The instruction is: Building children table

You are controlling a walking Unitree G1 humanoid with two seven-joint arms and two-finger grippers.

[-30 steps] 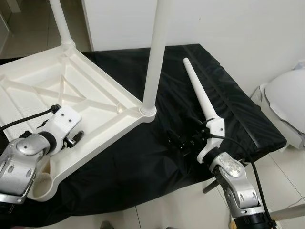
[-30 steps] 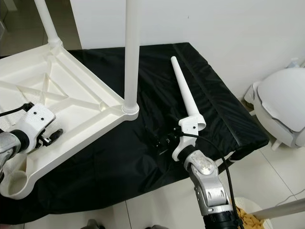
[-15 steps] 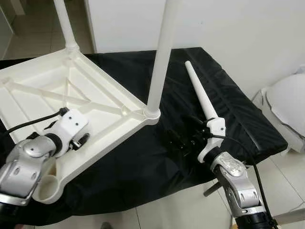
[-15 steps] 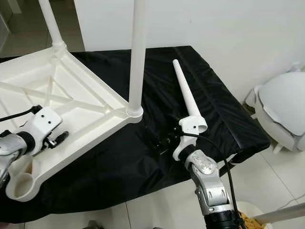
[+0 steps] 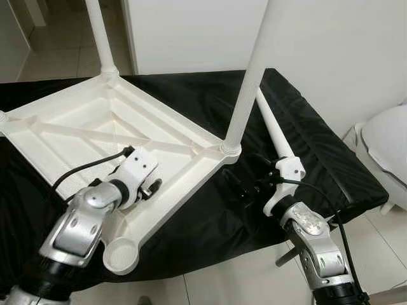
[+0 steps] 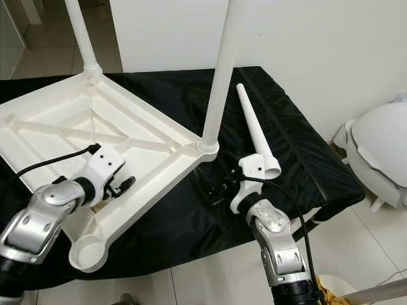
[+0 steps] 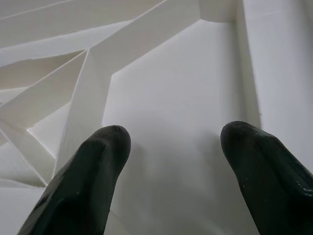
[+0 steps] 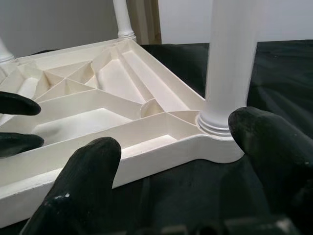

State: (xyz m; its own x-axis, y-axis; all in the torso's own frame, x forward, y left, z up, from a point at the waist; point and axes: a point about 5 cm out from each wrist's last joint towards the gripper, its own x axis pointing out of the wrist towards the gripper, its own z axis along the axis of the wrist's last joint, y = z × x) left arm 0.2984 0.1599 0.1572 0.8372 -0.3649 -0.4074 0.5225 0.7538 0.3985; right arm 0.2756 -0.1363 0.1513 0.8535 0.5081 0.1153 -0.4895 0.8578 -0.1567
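left pincer wide open inside upturned table top, pushing it right; right pincer gaping empty at 5 o'clock, loose leg lying beside

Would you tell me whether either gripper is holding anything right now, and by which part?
Nothing is held. The left gripper is open inside the upturned table top; the right gripper is open, short of the table's corner, with the loose leg lying beside it.

Silver arms, white wrist housings, black cables, black-fingered grippers.
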